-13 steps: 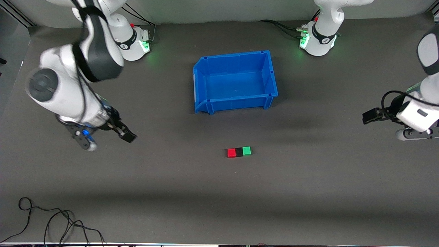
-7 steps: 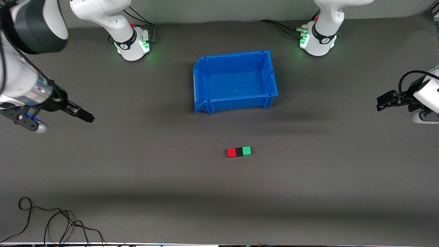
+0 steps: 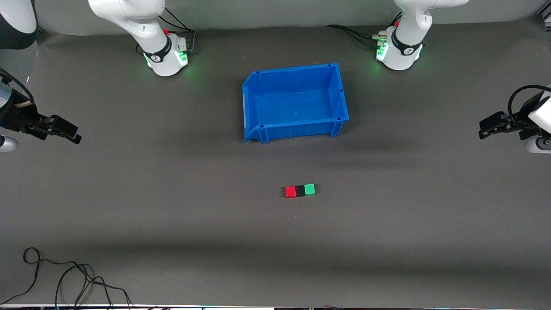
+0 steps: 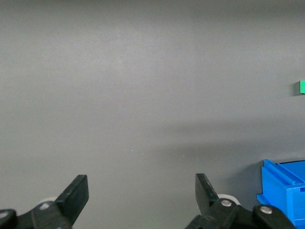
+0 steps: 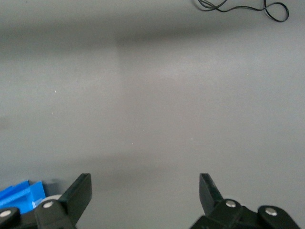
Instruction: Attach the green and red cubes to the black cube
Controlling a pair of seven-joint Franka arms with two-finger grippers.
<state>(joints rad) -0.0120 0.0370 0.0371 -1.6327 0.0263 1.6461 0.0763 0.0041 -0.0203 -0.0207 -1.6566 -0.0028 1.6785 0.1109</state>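
Nearest the front camera, a loose black cable (image 3: 64, 275) coils at the table's 7 o'clock corner. Next, just nearer than table centre: small bright red plastic cube (image 3: 291, 191), small matte black cube (image 3: 300, 191) and small bright green plastic cube (image 3: 309, 189), touching in one straight row, black between, red toward the right arm's end, green toward the left arm's. Judged joined already. They look light, rigid, smooth-faced and not fragile; the row probably parts if levered, so any pick should pinch the two long side faces at the black cube, or squeeze end to end. Farther, toward 12 o'clock, an open blue plastic bin (image 3: 254, 105), nothing seen inside. Right gripper (image 3: 64, 130) hangs over the table edge at 9 o'clock, fingers spread wide, holding nothing. Left gripper (image 3: 495, 125) hangs over the edge at 3 o'clock, likewise spread and bare. Both well apart from the cubes.
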